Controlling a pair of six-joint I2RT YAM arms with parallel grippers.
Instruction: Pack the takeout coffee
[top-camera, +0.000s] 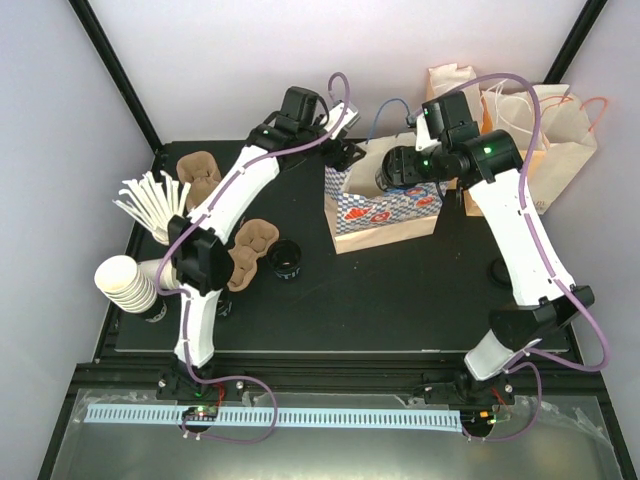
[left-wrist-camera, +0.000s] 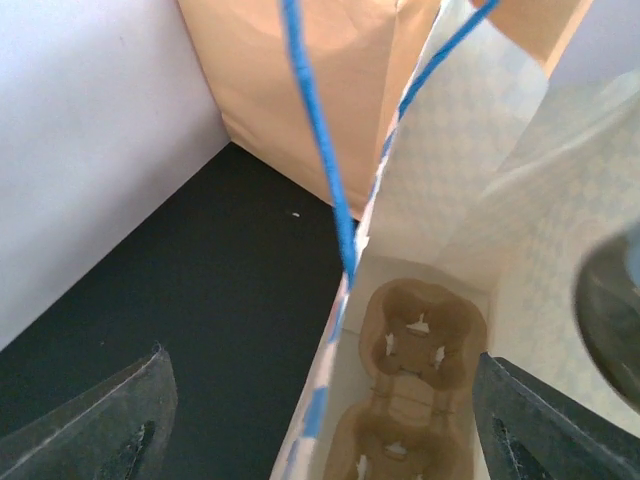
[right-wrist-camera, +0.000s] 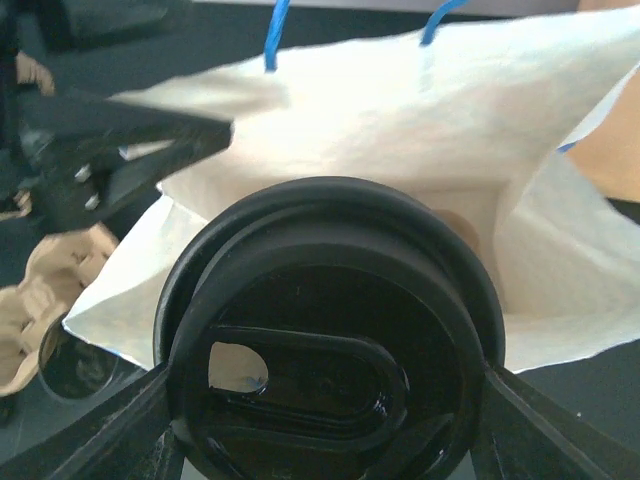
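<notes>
The right gripper (right-wrist-camera: 330, 425) clamps the takeout coffee (right-wrist-camera: 325, 330) from both sides, its lid facing the wrist camera, over the open patterned bag (top-camera: 385, 215) at 1 o'clock on the table. Only the left wrist view shows a pulp carrier (left-wrist-camera: 415, 390) lying inside the bag (unseen from overhead). The left gripper (left-wrist-camera: 320, 425) has its fingers (left-wrist-camera: 100, 425) spread wide astride the bag's 9 o'clock wall, gripping nothing.

White links, black joints, purple cables, green lights on left arm (top-camera: 228, 195), right arm (top-camera: 518, 225).
</notes>
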